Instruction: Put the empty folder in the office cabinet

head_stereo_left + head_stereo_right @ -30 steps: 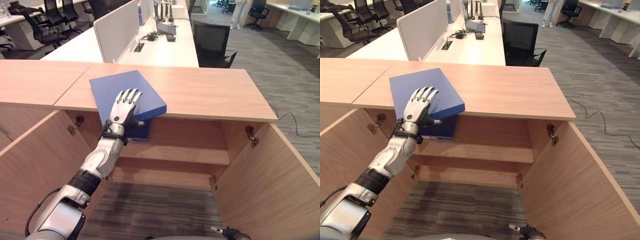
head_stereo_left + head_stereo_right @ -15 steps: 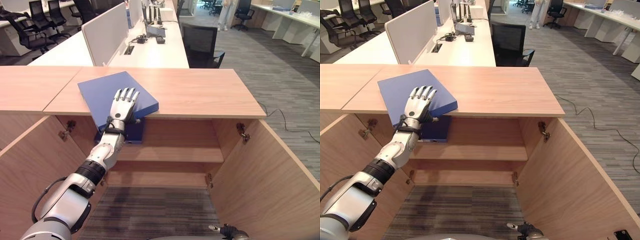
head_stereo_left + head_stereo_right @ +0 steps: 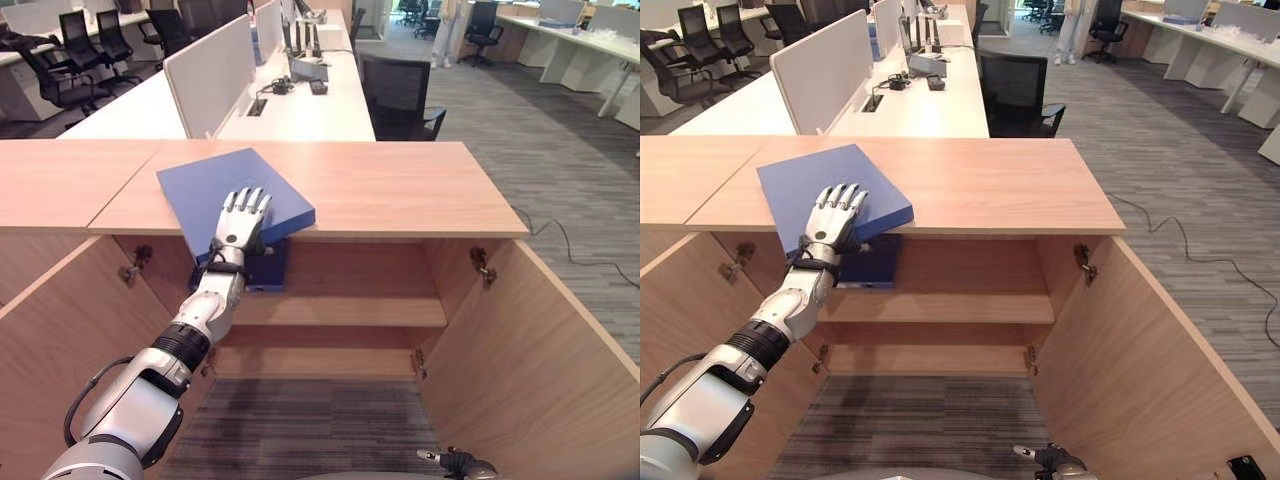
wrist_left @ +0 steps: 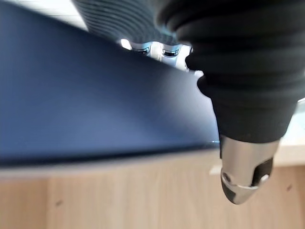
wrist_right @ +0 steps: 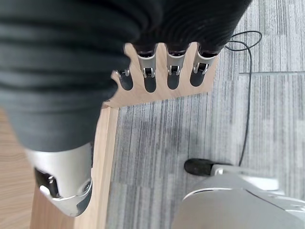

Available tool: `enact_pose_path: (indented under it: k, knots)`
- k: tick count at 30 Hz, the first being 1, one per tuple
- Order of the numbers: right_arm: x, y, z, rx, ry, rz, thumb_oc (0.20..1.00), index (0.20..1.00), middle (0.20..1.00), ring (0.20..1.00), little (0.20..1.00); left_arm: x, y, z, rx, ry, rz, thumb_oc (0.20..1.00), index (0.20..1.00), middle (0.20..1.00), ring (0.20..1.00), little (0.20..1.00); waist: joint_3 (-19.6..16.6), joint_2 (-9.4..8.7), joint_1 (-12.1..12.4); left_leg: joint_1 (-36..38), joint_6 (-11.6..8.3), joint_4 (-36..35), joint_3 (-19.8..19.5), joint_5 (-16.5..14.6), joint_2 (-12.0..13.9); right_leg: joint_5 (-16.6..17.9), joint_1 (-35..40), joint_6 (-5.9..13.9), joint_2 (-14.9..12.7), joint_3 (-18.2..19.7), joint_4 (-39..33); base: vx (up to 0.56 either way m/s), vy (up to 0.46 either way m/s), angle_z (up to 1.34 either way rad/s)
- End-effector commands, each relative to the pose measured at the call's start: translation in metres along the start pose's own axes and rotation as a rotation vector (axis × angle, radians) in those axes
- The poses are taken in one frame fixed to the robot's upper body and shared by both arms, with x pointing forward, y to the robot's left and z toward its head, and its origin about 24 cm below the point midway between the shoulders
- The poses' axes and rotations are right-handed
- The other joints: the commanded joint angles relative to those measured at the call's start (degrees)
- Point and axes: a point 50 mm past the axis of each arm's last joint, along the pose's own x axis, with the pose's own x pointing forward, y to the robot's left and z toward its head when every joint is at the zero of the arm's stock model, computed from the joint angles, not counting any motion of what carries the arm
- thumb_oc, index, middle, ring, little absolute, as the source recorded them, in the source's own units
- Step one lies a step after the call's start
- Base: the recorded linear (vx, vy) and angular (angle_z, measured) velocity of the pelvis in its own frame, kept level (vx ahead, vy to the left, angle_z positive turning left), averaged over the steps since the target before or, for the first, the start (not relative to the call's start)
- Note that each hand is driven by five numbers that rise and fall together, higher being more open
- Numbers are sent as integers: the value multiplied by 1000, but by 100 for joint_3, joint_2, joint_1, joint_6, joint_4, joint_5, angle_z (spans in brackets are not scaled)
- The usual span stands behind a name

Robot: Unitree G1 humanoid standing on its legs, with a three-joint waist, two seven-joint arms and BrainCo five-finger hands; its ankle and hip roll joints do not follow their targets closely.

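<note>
My left hand lies flat on the blue folder, fingers straight and spread over its top cover and my thumb out to the side by the folder's near edge, so I am pressing on it rather than clasping it. The folder rests on the cabinet top, turned at an angle near the top's front left corner, and its near corner juts out past the front edge above the open cabinet. Just under that overhang, on the left end of the upper shelf, sits a second dark blue object; I cannot tell what it is. Both cabinet doors stand swung open toward me. In my left wrist view the folder's blue cover runs right up against my fingers. My right hand hangs low beside the edge of the right door, over the grey carpet, fingers straight and holding nothing.
</note>
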Motion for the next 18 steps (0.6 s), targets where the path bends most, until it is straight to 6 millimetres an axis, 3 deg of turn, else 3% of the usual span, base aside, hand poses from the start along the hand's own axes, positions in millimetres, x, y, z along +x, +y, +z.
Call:
enact_pose_path:
  k: [1,10,11,12,13,14,15,18]
  knots:
    - [1,-4,2,-71,15,-16,1000,1000,1000,1000,1000,25,22,-22,88,99,59,1000,1000,1000,1000,1000,-43,-233,76,357,-35,64,28,-967,-42,42,-36,736,-554,-147,33,6,-12,-4]
    - [1,-4,-3,-85,24,-6,1000,1000,1000,1000,1000,29,25,-52,272,146,18,1000,1000,1000,1000,1000,-60,-213,53,393,-49,64,90,-985,-31,32,-34,741,-532,-102,33,4,-8,-4]
    - [1,-4,-4,-84,23,-6,1000,1000,1000,1000,1000,29,25,-60,360,136,0,1000,1000,1000,1000,1000,-65,-203,36,401,-53,64,108,-991,-27,31,-32,746,-526,-104,33,0,0,0]
    - [1,-4,-4,-81,20,-5,1000,1000,1000,1000,1000,28,23,-64,395,136,-18,887,887,887,887,887,-64,-201,33,411,-54,64,119,-994,-25,31,-30,749,-525,-102,33,0,0,0]
    - [1,-4,-4,-81,20,-5,1000,1000,1000,1000,1000,28,23,-64,395,135,-18,827,827,827,827,827,-62,-204,36,412,-54,64,120,-994,-25,30,-29,749,-525,-101,33,6,-7,-4]
    - [0,-4,-5,-83,19,-4,1000,1000,1000,1000,1000,26,20,-71,445,138,-44,369,369,369,369,369,-74,-192,20,427,-57,64,137,-999,-24,30,-27,749,-517,-90,33,8,-6,-4]
    - [0,-4,-6,-85,19,-3,1000,1000,1000,1000,1000,25,20,-74,468,139,-53,200,200,200,200,200,-80,-188,13,434,-57,64,145,-1003,-20,26,-24,749,-512,-91,33,14,-9,-5]
    - [0,-4,-9,-84,19,-7,1000,1000,1000,1000,1000,23,20,-83,506,148,-74,200,200,200,200,200,-103,-181,7,461,-67,64,168,-1018,-15,9,-3,751,-501,-80,33,9,-6,-2]
